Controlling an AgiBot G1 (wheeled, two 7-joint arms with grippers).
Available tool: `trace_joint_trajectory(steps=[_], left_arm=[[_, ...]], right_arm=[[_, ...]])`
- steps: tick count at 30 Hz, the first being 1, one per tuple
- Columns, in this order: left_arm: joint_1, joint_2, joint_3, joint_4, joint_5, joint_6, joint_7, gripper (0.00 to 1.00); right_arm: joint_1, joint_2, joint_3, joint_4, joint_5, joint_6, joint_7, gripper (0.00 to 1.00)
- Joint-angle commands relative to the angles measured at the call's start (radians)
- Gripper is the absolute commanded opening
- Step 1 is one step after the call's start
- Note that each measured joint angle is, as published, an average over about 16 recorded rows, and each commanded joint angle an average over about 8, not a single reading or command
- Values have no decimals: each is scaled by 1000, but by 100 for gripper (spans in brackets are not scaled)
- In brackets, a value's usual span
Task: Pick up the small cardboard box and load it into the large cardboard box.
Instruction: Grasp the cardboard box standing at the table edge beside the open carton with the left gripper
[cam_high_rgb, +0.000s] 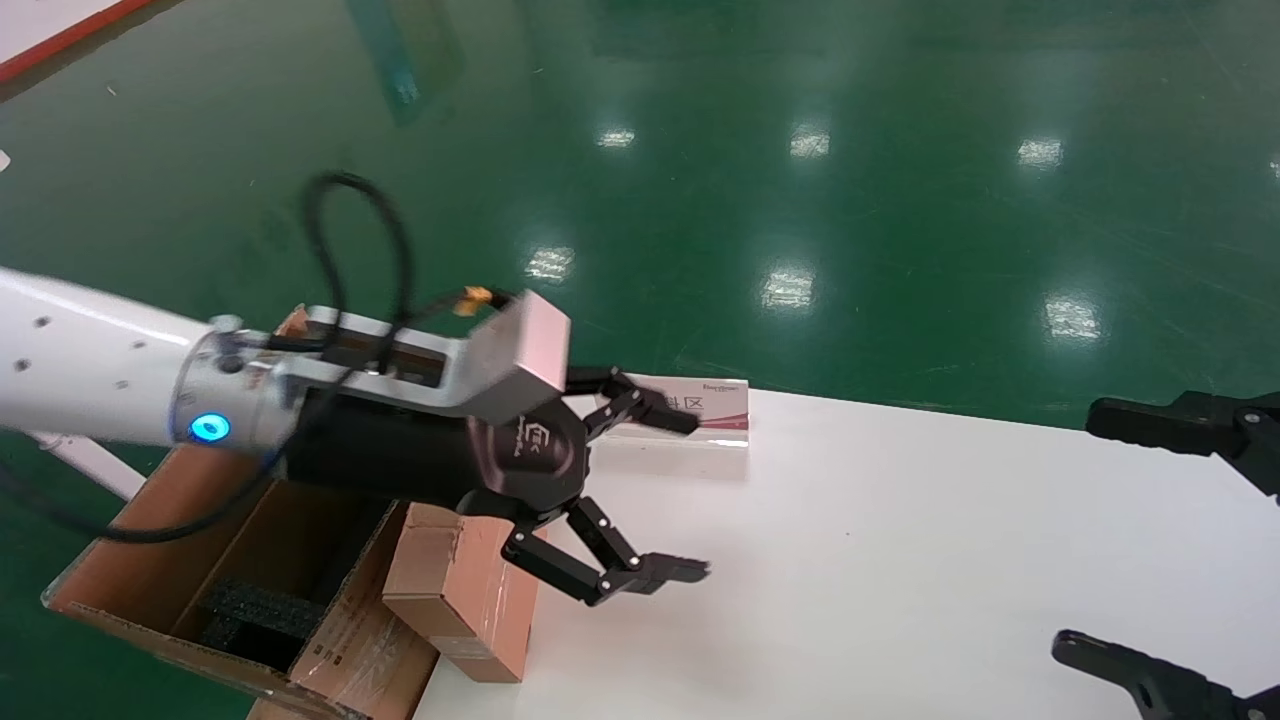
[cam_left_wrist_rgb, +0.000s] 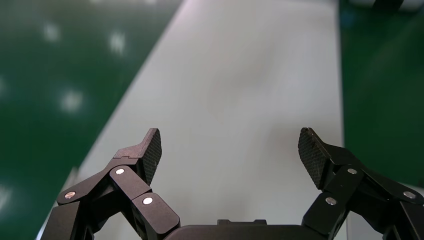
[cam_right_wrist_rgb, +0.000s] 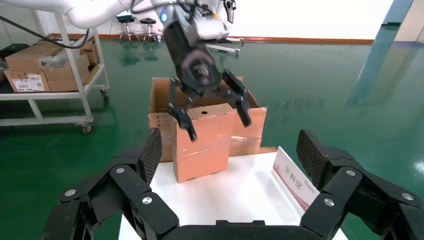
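Your left tool (cam_high_rgb: 640, 495) hangs spread wide, empty, just above and right of the small cardboard box (cam_high_rgb: 462, 590), which stands on the table's (cam_high_rgb: 900, 560) left edge against the large cardboard box (cam_high_rgb: 250, 560). Your right tool (cam_right_wrist_rgb: 227, 150) waits far right, spread.

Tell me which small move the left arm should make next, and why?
Probably lower the left pincer back toward the small cardboard box and straddle its top. The pincer is open and empty above the white table, while the box stands at the table edge against the large cardboard box, not inside. The right pincer waits open.
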Motion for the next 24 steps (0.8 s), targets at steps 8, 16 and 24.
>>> trace_joint_trajectory(steps=[8,16,24], left_arm=[[-223,100,192,14,330,79,-260,100],[-395,164,424,29,455,101,-450,100],[-530,179,590,65,480,96,-623,100]], right_arm=[[0,0,-1,0,0,0,0,100],[0,1,-1,0,1,1,-1,100],[0,1,-2,0,1,1,-1,100]])
